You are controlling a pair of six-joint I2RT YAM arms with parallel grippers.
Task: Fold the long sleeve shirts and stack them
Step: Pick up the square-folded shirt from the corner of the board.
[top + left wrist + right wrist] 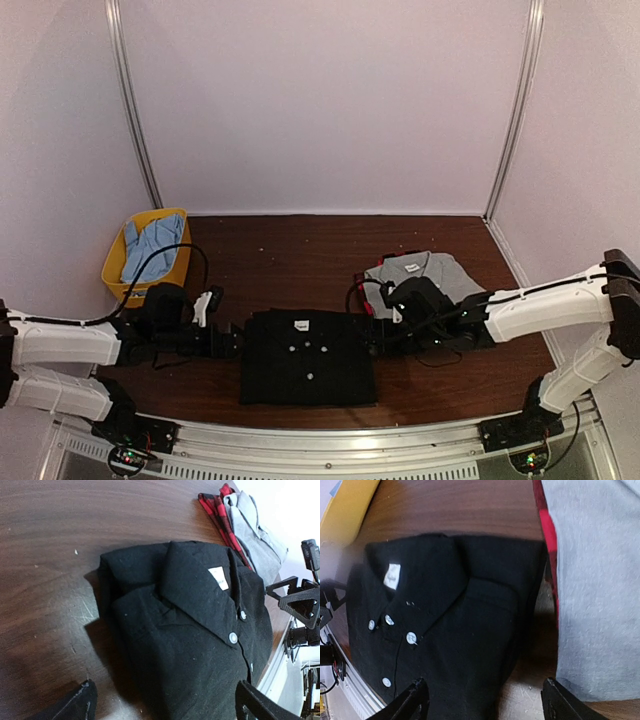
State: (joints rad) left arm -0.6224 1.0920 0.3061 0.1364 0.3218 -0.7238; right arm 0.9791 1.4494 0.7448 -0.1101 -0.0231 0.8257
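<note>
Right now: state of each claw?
Left claw: open, holding nothing.
Right claw: open, holding nothing.

Label (218, 578) on black shirt (190, 645): apparently illegible

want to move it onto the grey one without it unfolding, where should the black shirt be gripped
Grip the black shirt at its two folded side edges, left tool coming low from its left, right tool from its right. It lies flat as a rectangle with layered folds at the sides, and both open tools flank them; pinching there should keep the layers together.
</note>
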